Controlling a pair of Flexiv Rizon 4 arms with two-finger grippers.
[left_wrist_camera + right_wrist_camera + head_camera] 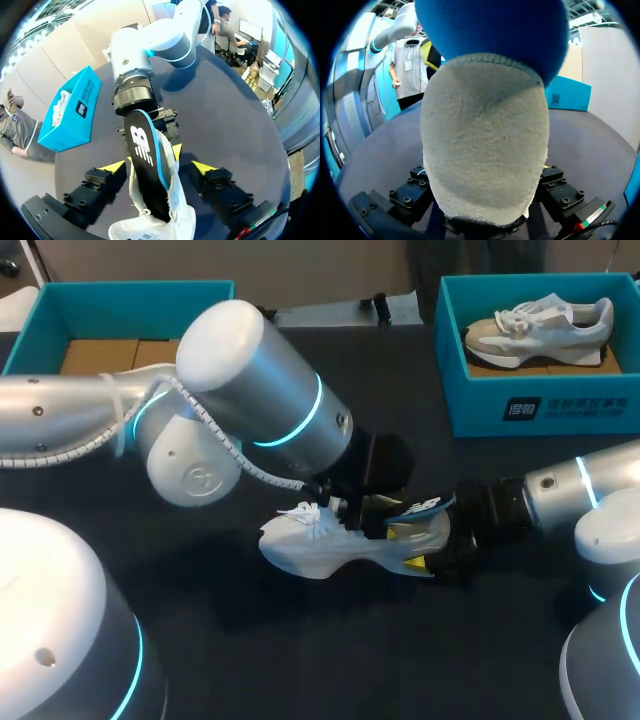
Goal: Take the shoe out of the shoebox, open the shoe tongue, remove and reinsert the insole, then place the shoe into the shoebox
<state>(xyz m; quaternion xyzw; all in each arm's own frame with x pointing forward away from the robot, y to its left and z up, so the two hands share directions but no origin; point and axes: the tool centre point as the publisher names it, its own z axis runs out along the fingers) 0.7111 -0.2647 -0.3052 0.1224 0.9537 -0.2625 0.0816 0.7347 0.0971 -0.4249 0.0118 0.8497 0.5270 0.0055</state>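
Two yellow-tipped fingers of the left gripper [159, 166] stand spread wide and released. The middle of the white shoe [320, 545] lies between them, with a gap showing on one side. A black, blue-edged insole [142, 147] slants out of the shoe's mouth, its heel end reaching toward the right gripper [408, 548]. That gripper is clenched on the shoe's heel, one yellow tip on each side. In the right wrist view the grey heel fills the space between the fingers and hides their tips.

Seen from the head camera, the shoe rests near the middle of the dark table [300, 640], toe toward 9 o'clock and heel toward 3 o'clock. From the shoe, a teal shoebox [540, 405] sits at 2 o'clock, well apart, with another shoe [545, 328] inside. A second teal box [130, 287] sits at 10 o'clock.
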